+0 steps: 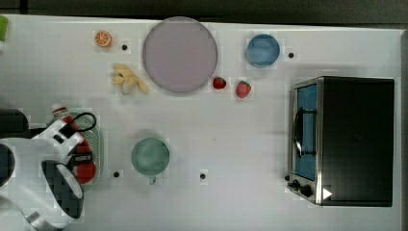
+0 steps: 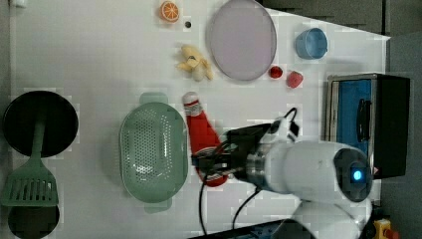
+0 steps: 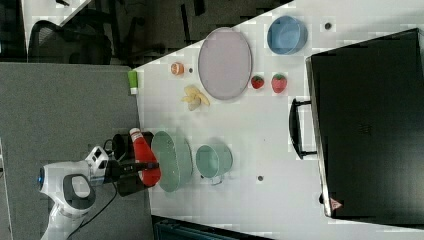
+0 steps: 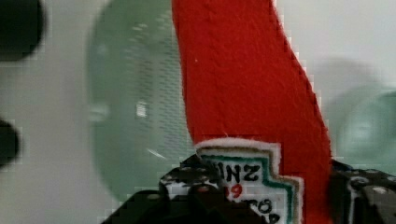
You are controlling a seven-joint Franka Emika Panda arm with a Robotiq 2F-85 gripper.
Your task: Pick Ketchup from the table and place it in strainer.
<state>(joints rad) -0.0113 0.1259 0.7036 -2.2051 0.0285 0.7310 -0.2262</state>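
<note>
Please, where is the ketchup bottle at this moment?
The ketchup is held in the gripper, just beside the strainer on the left view's right, cap pointing toward the banana.

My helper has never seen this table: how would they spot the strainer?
In the left view, start at the white robot arm; the red ketchup it carries hangs beside the strainer. That is the pale green oval basket with a perforated bottom, larger than the round green cup.

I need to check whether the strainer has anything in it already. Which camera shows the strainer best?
The left view: the strainer is seen whole from above, its holed bottom bare, the ketchup beside it in the gripper. In the top view the arm covers most of it; the right view shows it edge-on; the wrist view blurs it behind the bottle.
</note>
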